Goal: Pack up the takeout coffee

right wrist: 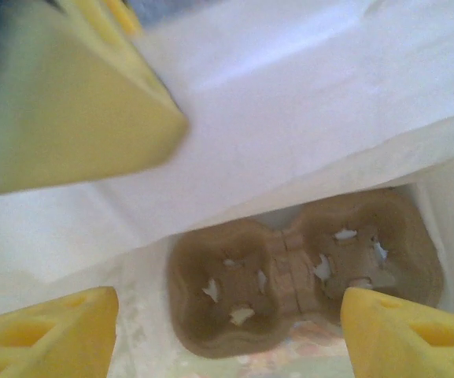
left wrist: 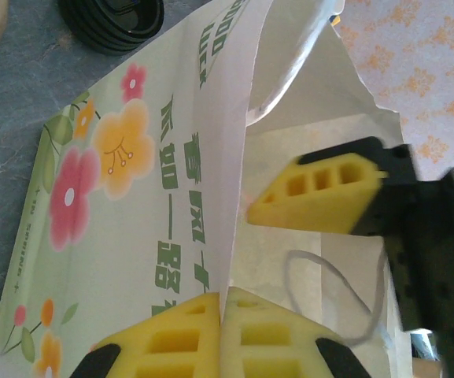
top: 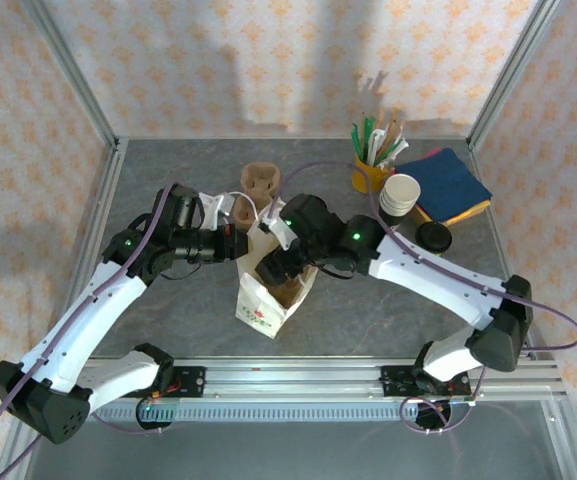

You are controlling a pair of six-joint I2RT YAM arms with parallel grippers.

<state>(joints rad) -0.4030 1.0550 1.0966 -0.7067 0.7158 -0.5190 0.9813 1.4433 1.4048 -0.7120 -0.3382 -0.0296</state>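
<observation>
Bag: paper bag (top: 268, 305) open, cup carrier (right wrist: 289, 268) inside.
Left gripper (left wrist: 223, 315): pinching bag wall.
Right gripper (right wrist: 228, 303): spread, empty, inside bag.
Coffee: takeout coffee (top: 434, 237) on table (top: 168, 330), unpacked.
Remaining: fetch and load cup.

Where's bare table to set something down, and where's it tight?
Bare: table back-left, left of the brown carrier; near strip between paper bag and rail. Crowded: back-right, with yellow cup, white cups, blue napkins, black lids.
</observation>
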